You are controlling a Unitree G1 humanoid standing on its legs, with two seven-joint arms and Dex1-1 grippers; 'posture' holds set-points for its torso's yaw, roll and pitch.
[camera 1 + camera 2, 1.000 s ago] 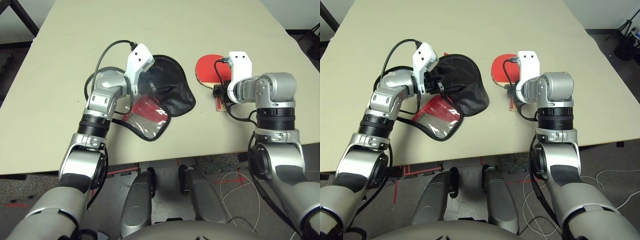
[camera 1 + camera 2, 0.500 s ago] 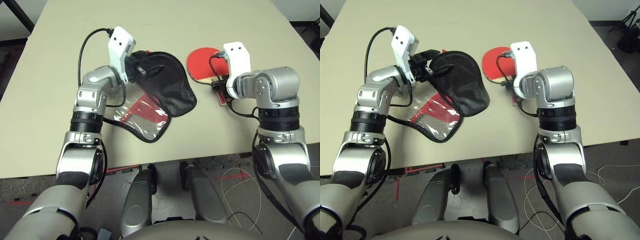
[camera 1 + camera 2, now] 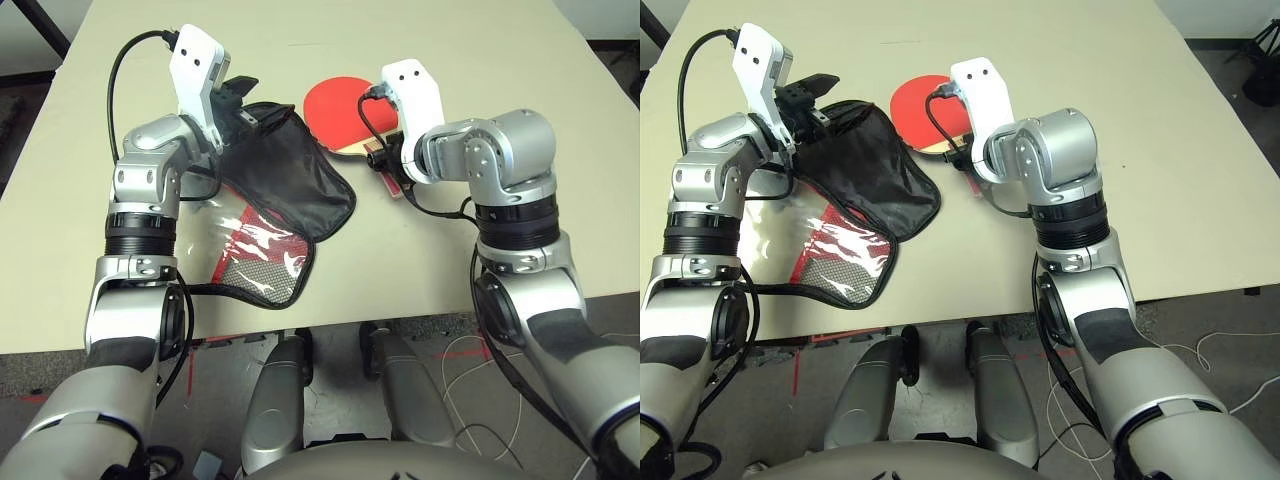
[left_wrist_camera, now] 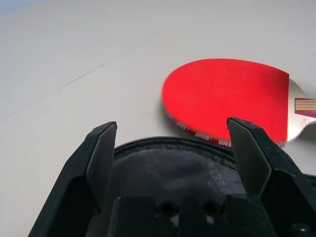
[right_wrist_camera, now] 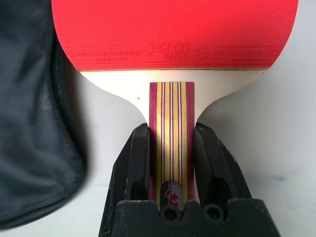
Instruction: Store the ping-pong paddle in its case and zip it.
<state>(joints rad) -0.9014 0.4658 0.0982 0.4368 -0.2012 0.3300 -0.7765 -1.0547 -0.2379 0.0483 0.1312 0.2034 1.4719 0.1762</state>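
The ping-pong paddle [image 3: 335, 100] lies with its red face up, just right of the case, and my right gripper [image 5: 171, 131] is shut on its striped wooden handle [image 5: 171, 113]. The case [image 3: 295, 180] lies open on the table. Its black flap rises toward my left gripper [image 3: 255, 100], and its red and clear lining [image 3: 265, 255] faces up nearer me. In the left wrist view the left gripper's fingers [image 4: 101, 148] stand wide apart, with the case's black zipper rim [image 4: 173, 145] between them and the paddle's head [image 4: 232, 94] just beyond.
The beige table [image 3: 500, 60] stretches far and right of the paddle. Its front edge [image 3: 420, 305] runs close below the case. Black cables loop from both wrist cameras.
My right gripper has carried the paddle left until its head is beside the case's flap. My left gripper has risen out of the case to the flap's far rim. The head camera has shifted too.
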